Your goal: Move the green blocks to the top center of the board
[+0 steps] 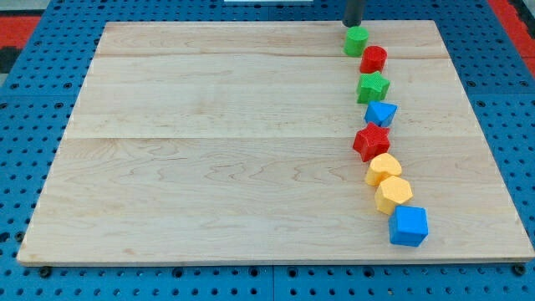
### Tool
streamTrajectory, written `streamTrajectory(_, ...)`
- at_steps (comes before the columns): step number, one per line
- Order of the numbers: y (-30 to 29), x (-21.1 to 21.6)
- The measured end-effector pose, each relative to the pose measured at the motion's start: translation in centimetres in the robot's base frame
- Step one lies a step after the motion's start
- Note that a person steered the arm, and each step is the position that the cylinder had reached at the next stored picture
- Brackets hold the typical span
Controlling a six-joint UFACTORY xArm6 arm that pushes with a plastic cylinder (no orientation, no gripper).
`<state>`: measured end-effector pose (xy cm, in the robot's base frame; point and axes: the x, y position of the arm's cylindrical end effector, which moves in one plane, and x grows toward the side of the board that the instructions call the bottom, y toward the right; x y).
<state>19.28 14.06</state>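
The wooden board (209,142) lies on a blue pegboard bench (25,92). Down its right side runs a close chain of blocks: green cylinder (356,40), red cylinder (374,59), green star (373,87), blue block (381,113), red star (371,141), two yellow blocks (383,168) (393,194), blue cube (409,226). There is no hand; my tip (353,25) sits just behind the green cylinder, at the board's top edge.
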Motion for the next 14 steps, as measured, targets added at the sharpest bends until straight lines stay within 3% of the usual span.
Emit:
streamTrajectory(1,0.0,0.0)
streamTrajectory(4,2.7,9.6)
streamTrajectory(5,3.0,9.8)
streamTrajectory(6,3.0,16.3)
streamTrajectory(8,3.0,23.6)
streamTrajectory(9,2.4,23.7)
streamTrajectory(11,7.6,15.4)
streamTrajectory(12,7.1,8.3)
streamTrajectory(13,4.6,5.2)
streamTrajectory(14,4.0,5.8)
